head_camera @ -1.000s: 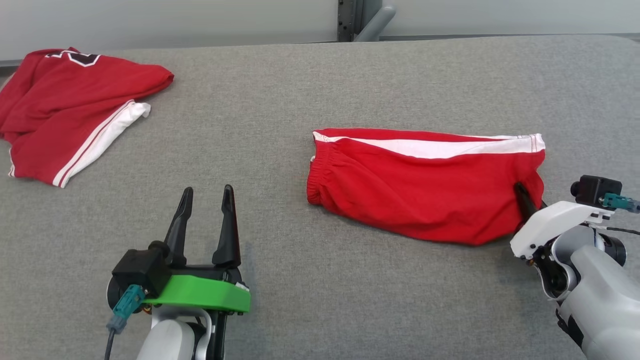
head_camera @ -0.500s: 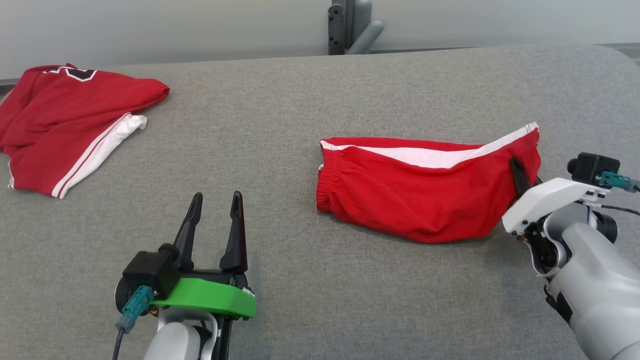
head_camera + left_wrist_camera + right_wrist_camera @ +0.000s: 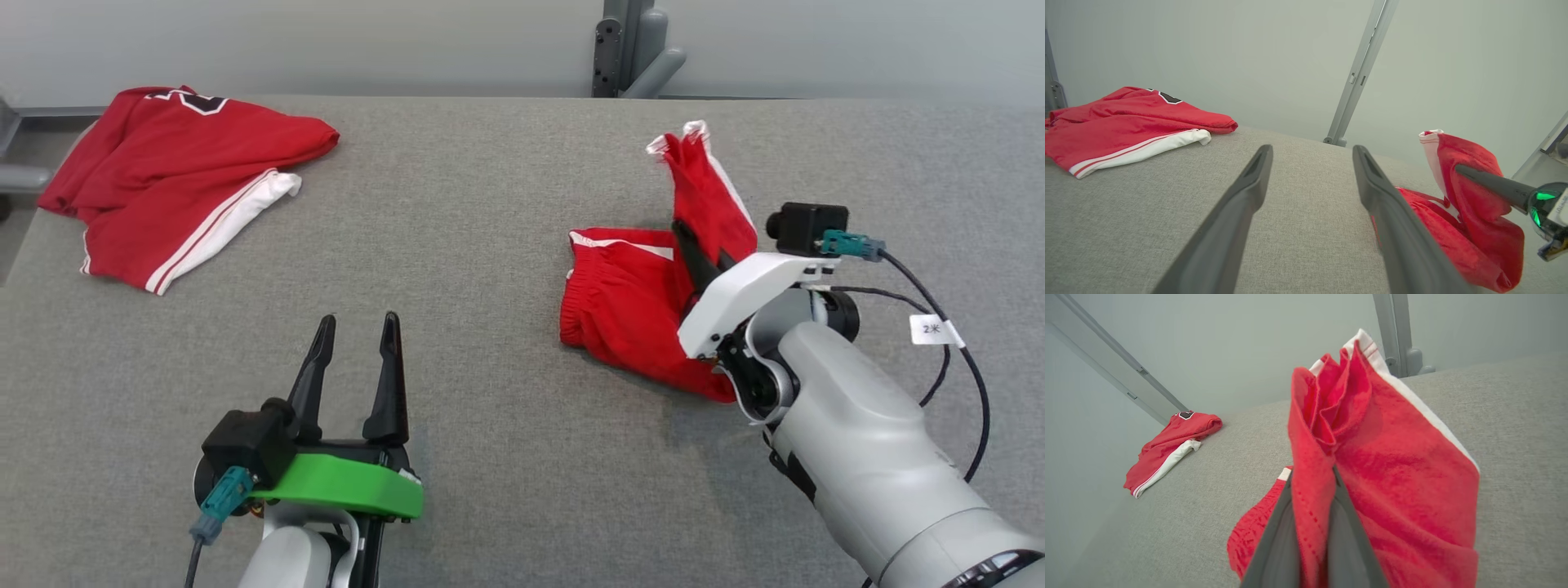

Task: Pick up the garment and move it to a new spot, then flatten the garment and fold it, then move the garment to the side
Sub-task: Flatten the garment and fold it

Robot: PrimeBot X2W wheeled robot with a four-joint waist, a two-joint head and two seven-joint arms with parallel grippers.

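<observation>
Pinching shorts (image 3: 629,302) end tight in right gripper (image 3: 690,241), that end up off table (image 3: 490,204), with left gripper (image 3: 357,320) spread wide, empty.

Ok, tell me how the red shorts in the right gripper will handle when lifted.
Likely floppy: the red shorts bunch into folds where the right gripper pinches them, and the waistband end lies on the grey table. Probably light, since one pinch holds an end up. The knit looks textured, so slipping seems unlikely.

Bright, even light; soft shadows; wrist views bend at edges.
</observation>
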